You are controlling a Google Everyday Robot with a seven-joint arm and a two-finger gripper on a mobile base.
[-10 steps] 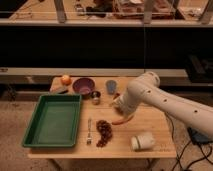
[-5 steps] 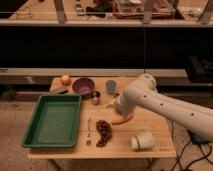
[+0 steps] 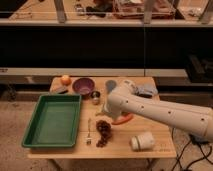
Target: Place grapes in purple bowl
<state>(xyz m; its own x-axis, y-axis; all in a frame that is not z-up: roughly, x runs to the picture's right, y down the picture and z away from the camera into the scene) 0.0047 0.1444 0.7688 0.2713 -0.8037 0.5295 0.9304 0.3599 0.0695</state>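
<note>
the grapes (image 3: 104, 132), an elongated bunch of dark reddish-brown berries, lie flat just on the near side of the gripper (image 3: 104, 113). the purple bowl (image 3: 83, 86), round, shallow and upright, sits beyond the gripper, to its left.

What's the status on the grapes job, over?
Gripper low over table, just above the grapes. Grapes on table beside fork, not in purple bowl. Steel cup sits between grapes and bowl.
</note>
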